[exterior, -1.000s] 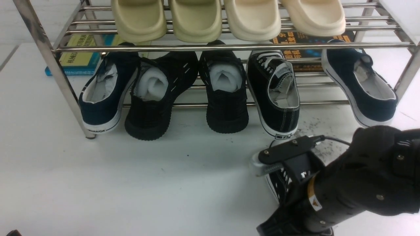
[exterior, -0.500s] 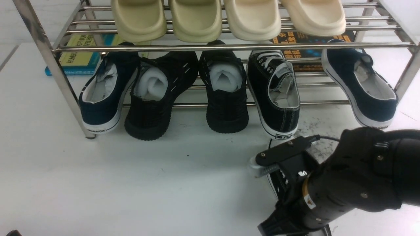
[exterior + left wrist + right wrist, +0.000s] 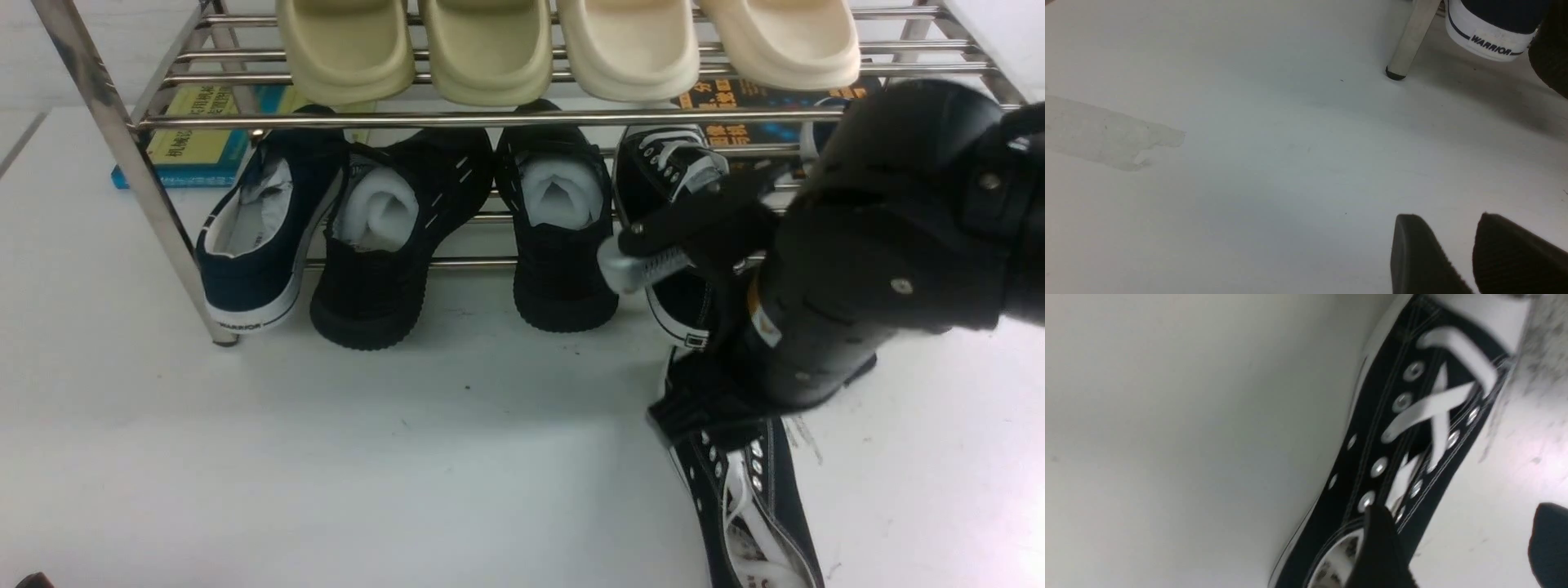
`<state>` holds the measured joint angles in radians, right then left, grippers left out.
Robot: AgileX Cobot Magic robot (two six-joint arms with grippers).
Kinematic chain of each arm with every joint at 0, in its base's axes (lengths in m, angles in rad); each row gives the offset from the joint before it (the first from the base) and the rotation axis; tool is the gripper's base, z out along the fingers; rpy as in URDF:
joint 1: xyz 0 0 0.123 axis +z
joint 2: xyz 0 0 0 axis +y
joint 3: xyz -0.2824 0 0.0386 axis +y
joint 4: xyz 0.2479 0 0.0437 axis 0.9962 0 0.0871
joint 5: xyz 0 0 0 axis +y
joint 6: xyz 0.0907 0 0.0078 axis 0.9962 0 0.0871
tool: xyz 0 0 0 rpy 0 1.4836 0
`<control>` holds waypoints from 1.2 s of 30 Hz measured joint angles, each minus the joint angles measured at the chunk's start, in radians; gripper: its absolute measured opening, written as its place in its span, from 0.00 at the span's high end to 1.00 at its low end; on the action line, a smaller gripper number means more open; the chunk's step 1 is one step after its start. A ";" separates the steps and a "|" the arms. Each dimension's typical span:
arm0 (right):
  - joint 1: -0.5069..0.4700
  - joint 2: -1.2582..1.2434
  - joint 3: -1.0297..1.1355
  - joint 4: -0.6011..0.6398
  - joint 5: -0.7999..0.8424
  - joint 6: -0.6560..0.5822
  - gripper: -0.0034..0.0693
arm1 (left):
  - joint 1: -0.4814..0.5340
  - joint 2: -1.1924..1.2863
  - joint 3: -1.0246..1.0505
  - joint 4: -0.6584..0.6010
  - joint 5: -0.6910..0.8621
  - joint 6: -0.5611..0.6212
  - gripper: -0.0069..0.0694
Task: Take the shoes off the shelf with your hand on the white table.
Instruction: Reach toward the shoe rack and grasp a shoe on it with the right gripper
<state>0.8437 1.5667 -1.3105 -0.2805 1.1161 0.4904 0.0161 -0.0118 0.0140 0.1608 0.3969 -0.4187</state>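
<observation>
Just in front of the shelf [image 3: 490,118], front view: off-shelf sneaker [image 3: 747,506] lies flat on the surface [image 3: 245,457], long axis running shelf-to-robot, toe toward the shelf. Right hand [image 3: 702,400] hangs over its toe end, pointing down. Shelved sneaker [image 3: 665,163] sits on the lower tier directly beyond that hand, heel out toward the robot, toe to the back, heel partly hidden by the arm [image 3: 890,229]. Right hand is plainly the nearer one, so next reach looks like fwd and up into the shelf. Lower tier also holds navy shoes [image 3: 253,237] and paper-stuffed black shoes [image 3: 563,245]. Top tier holds cream slides [image 3: 490,49].

Left wrist view: left hand [image 3: 1453,245] low over bare surface near the shelf's end leg, narrow gap btwn fingers, nothing in it.

Right wrist view: fingers [image 3: 1380,547] spread wide, gripping nothing. Off-shelf sneaker lies beneath them, laces up.
</observation>
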 joint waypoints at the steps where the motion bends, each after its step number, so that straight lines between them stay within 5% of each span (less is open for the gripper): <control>1: -0.012 0.000 -0.019 -0.032 -0.012 0.016 0.30 | 0.000 0.000 0.000 0.000 0.000 0.000 0.59; 13: -0.202 0.044 -0.032 -0.002 -0.349 0.085 0.29 | 0.000 0.000 0.000 0.000 0.000 0.000 0.59; 28: -0.213 0.214 -0.042 -0.115 -0.570 0.092 0.30 | 0.000 0.000 0.000 0.001 0.000 0.000 0.59; 32: -0.213 0.251 -0.042 -0.156 -0.579 0.110 0.40 | 0.000 0.000 0.000 0.001 0.000 0.000 0.59; 36: -0.214 0.257 -0.042 -0.180 -0.577 0.133 0.64 | 0.000 0.000 0.000 0.001 0.000 0.000 0.59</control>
<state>0.6295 1.8241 -1.3524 -0.4602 0.5391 0.6235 0.0161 -0.0118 0.0140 0.1616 0.3969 -0.4187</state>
